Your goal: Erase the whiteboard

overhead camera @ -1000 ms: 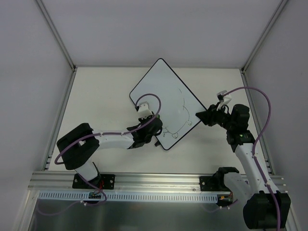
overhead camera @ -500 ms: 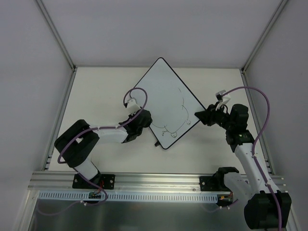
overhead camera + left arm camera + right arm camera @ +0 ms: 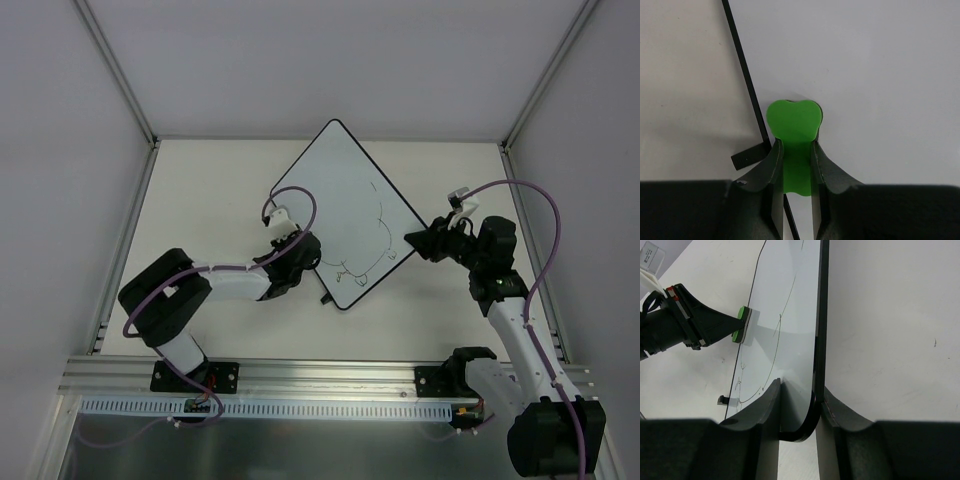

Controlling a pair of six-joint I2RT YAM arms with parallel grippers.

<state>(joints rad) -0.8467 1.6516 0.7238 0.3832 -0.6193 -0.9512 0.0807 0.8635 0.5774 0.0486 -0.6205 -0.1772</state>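
The whiteboard (image 3: 335,190) lies turned like a diamond on the table, with thin black drawn lines left on its near right part. My left gripper (image 3: 303,250) is shut on the green eraser (image 3: 792,122), which presses on the board just inside its near left frame edge. The eraser also shows in the right wrist view (image 3: 741,323). My right gripper (image 3: 412,240) is shut on the whiteboard's right corner (image 3: 800,432), one finger on the white face and one under it.
A small black foot (image 3: 747,157) sticks out from the board's frame beside the left fingers. White walls and metal rails (image 3: 125,250) bound the table. The arm bases sit at the near edge.
My left gripper with the eraser swept left across the board, then came back a little to the right. More of the drawing's left side now shows. The right arm has not moved.
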